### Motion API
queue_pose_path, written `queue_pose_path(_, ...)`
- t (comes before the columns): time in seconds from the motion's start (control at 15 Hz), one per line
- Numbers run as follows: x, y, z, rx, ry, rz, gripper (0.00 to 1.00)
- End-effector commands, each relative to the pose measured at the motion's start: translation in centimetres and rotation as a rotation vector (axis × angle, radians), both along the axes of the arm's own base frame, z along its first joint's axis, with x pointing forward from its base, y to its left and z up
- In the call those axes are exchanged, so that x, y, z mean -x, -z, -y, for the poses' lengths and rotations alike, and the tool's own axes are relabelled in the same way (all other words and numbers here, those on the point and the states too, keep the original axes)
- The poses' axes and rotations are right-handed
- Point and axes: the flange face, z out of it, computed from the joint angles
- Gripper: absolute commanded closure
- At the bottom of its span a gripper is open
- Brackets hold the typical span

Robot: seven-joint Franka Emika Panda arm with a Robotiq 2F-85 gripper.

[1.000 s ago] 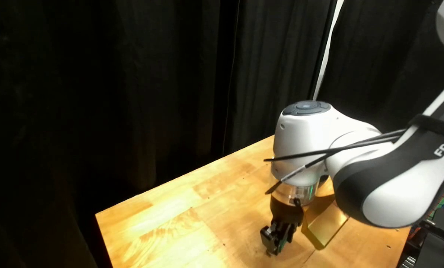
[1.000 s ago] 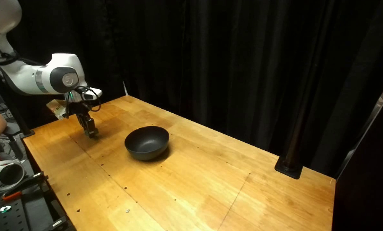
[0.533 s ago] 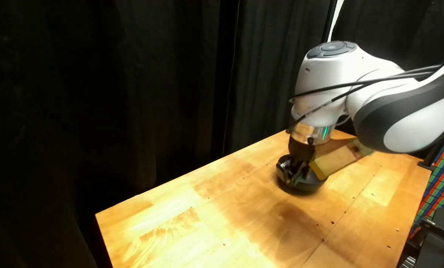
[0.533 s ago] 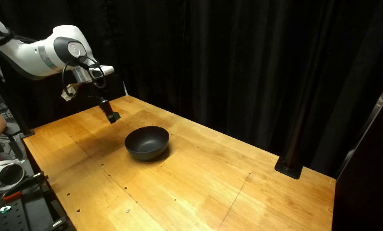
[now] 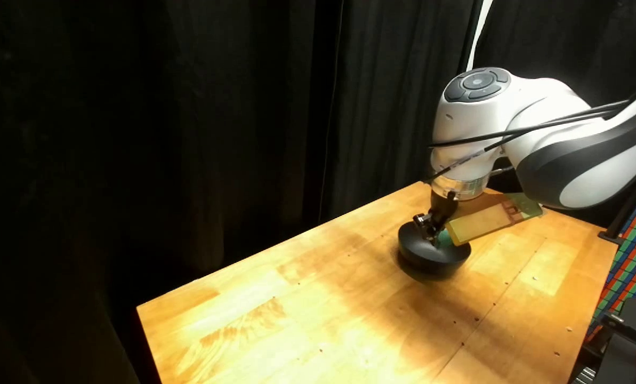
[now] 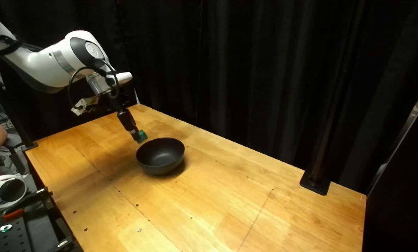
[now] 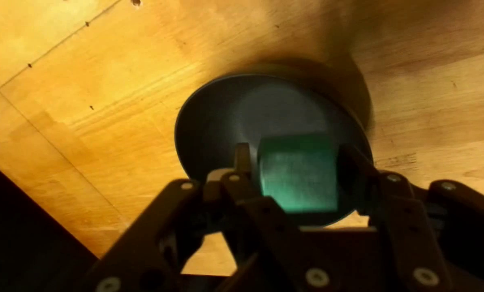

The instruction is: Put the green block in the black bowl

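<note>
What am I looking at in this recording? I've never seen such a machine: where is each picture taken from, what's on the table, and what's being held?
The machine is a jointed white-and-grey robot arm, ending in a black two-fingered tool that does the grasping. Two of the pictures are taken from spots outside the robot, facing the light-brown wooden table from different places; the wrist view is taken from the arm's own wrist, looking down past the tool.

On the table stand a round black bowl and a flat black pole base; a small pale scrap lies there too.

The tool holds a green cube-like block, off the table. It is not in the bowl yet; whether it is directly above the bowl is hard to tell.
</note>
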Motion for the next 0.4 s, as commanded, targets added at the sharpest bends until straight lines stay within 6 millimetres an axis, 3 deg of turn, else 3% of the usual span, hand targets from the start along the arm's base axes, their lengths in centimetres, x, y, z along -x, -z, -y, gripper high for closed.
queue_pose_path(0.0, 0.3, -1.1, 0.1, -0.018, 0.029, -0.009, 0.1)
queue_pose_path(0.13, 0.8, -2.8, 0.0, -0.074, 0.026, -0.026, 0.0)
queue_pose_path(0.33, 2.7, -4.4, -0.8, -0.217, -0.013, -0.134, 0.0)
